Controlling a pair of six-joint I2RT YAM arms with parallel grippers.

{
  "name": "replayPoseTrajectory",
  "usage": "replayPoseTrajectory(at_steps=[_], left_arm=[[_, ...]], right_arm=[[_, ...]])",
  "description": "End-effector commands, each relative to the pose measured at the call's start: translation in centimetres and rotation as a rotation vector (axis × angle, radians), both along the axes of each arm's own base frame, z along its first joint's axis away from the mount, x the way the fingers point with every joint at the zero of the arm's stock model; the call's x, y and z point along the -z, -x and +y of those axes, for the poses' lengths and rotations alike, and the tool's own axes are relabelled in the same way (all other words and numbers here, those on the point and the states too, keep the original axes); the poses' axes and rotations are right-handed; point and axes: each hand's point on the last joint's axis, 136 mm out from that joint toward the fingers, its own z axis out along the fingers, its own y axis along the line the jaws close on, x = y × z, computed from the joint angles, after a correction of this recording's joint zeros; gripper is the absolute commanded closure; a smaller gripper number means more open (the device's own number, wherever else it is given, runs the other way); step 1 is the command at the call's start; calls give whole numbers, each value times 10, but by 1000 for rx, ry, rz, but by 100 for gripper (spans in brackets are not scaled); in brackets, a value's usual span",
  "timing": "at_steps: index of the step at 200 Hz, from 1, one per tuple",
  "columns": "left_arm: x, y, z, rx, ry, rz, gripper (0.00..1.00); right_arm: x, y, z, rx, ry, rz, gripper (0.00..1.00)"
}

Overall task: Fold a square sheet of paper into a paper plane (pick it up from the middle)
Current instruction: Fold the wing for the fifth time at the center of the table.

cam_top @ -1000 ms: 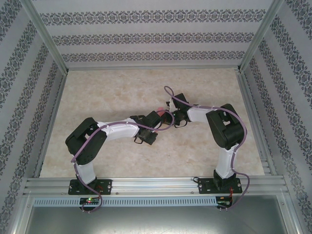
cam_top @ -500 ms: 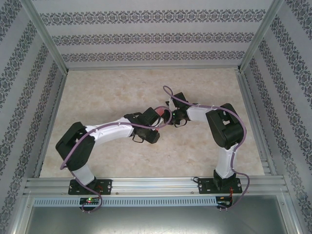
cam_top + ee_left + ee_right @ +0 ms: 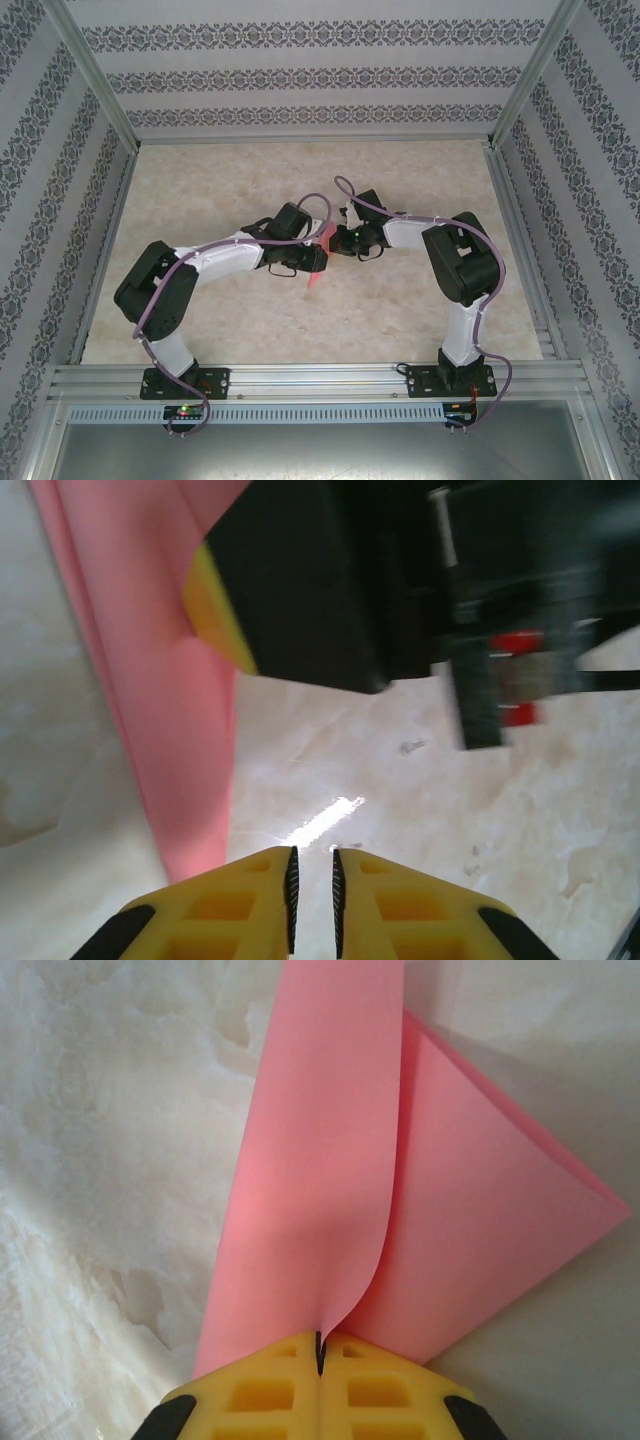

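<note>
L gripper [image 3: 312, 868] shifted beside paper [image 3: 172, 730].

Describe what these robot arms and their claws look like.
Both the left arm and right arm have black joints, white covers and a loose purple cable. The left end effector and right end effector have yellow fingers with black ridged pads.

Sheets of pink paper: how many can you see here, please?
1. The square sheet of paper is pinched in the right gripper, mid-table; another could hide beneath the arms.
</note>
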Motion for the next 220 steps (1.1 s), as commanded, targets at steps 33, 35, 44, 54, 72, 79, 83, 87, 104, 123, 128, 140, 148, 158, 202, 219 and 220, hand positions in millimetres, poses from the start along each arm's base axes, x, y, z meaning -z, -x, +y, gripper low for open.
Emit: replayPoseTrajectory(at_steps=[33, 35, 44, 54, 72, 79, 83, 87, 104, 123, 128, 140, 148, 158, 202, 219, 220], left_arm=[[17, -7, 2, -59, 106, 58, 81], [17, -7, 2, -60, 110, 59, 81], [19, -8, 4, -67, 123, 67, 81], [21, -8, 3, -68, 134, 75, 81], [24, -6, 1, -60, 147, 88, 81], [26, -6, 1, -60, 146, 95, 81], [27, -5, 2, -60, 145, 96, 81], [29, -5, 2, -61, 143, 100, 81], [35, -2, 4, -62, 139, 111, 81], [38, 0, 4, -62, 144, 121, 81], [40, 1, 4, -61, 143, 126, 81], [43, 1, 4, -61, 139, 130, 81], [44, 2, 4, -61, 140, 135, 81], [46, 3, 4, -60, 140, 140, 81], [51, 3, 2, -54, 142, 154, 81], [54, 3, 3, -53, 131, 156, 81], [54, 3, 3, -54, 130, 157, 81]], right_arm=[[42, 18, -22, 28, 122, 83, 100], [42, 18, -22, 29, 122, 84, 100], [42, 19, -22, 29, 122, 86, 100], [42, 18, -21, 27, 122, 84, 99], [42, 18, -22, 29, 123, 85, 100], [42, 18, -23, 31, 122, 86, 100], [43, 18, -23, 31, 124, 87, 100], [43, 19, -23, 32, 126, 88, 100], [43, 19, -23, 34, 125, 89, 100], [44, 20, -23, 34, 127, 90, 100], [43, 19, -23, 36, 126, 89, 100], [44, 20, -24, 37, 128, 93, 100], [45, 21, -24, 37, 127, 93, 100], [45, 21, -24, 40, 127, 95, 100], [47, 23, -25, 46, 127, 99, 100], [48, 24, -25, 49, 127, 103, 100], [48, 24, -25, 49, 127, 103, 100]])
